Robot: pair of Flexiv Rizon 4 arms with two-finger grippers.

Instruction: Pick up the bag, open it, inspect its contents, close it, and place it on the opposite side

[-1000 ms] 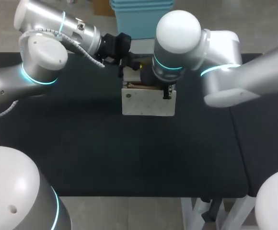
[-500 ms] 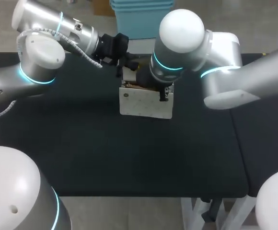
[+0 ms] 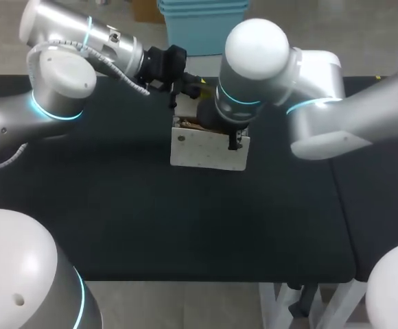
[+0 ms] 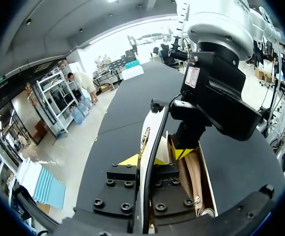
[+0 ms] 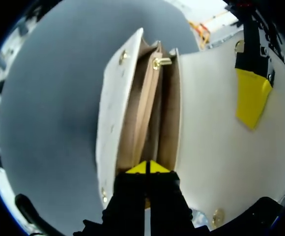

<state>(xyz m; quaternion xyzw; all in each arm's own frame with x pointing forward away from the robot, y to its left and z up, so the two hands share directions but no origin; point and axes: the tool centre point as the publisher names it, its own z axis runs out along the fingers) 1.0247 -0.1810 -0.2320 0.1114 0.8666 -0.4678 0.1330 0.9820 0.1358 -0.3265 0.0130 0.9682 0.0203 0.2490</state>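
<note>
A white bag (image 3: 206,151) stands upright mid-table with its flap lifted. My left gripper (image 3: 184,92) (image 4: 143,160), behind the bag, is shut on the edge of the white flap (image 4: 155,125). One of its yellow fingertips (image 5: 250,98) shows against the flap's inner side in the right wrist view. My right gripper (image 5: 147,168) (image 4: 184,153) is shut and points down into the bag's open mouth, just over the tan inner divider (image 5: 142,113). In the head view my right wrist hides it. Tan compartments and a brass stud (image 5: 162,62) show inside; I see no loose contents.
The black table (image 3: 116,205) spreads to both sides and in front of the bag. A seam (image 3: 342,205) splits off a second black panel on the right. Both arms crowd the far middle of the table above the bag.
The bag and my right gripper have shifted slightly to the left together. The grips look unchanged.
</note>
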